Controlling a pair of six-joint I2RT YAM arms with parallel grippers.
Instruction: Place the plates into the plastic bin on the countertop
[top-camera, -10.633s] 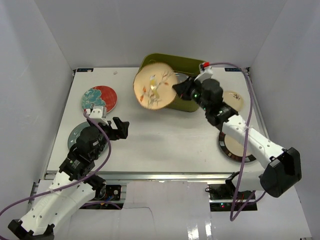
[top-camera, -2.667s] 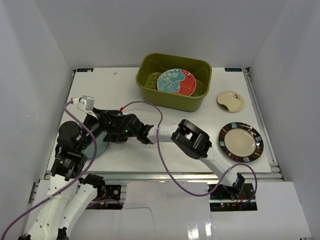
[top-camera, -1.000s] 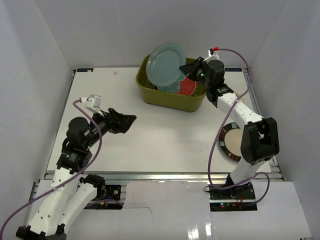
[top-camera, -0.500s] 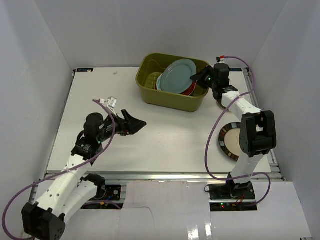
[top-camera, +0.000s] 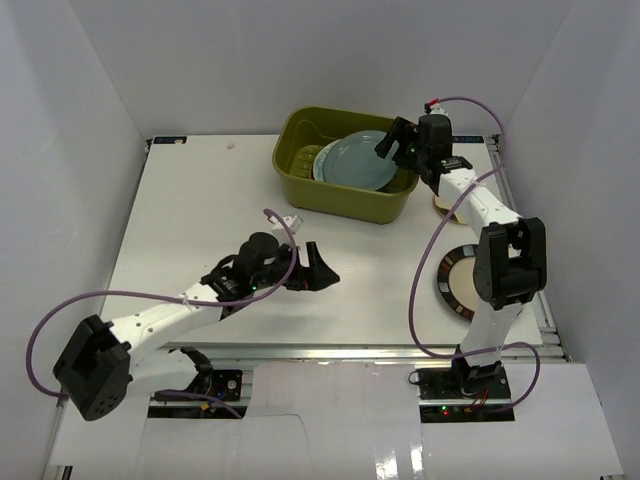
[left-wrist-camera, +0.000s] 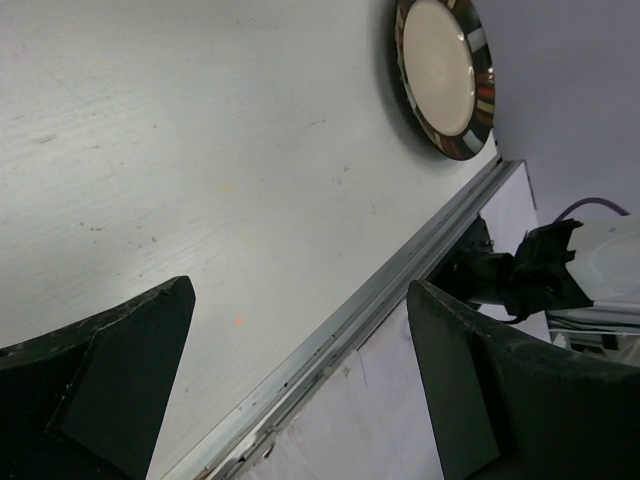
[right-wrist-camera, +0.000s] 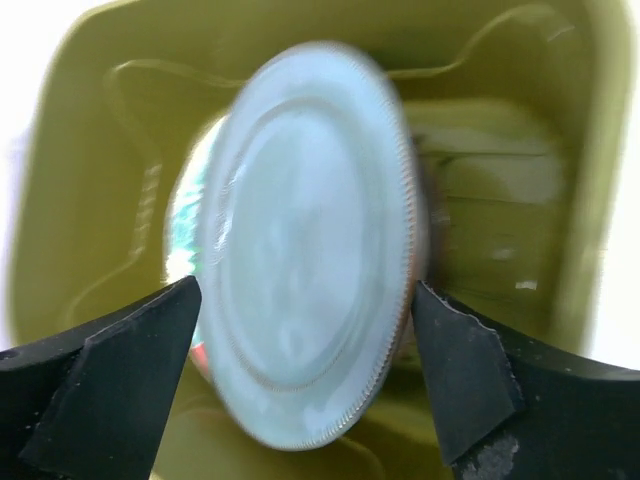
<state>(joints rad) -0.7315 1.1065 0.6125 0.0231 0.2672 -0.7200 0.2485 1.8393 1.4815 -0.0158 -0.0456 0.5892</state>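
One blue-grey plate lies in the bin just below the wide-open, empty right hand.

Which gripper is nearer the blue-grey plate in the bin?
Right. The right gripper is open just above the blue-grey plate, at the plastic bin's right end. The left gripper, also open, is over the countertop, well short of the bin.

top: high overhead | left wrist: low over countertop | right wrist: close on bin
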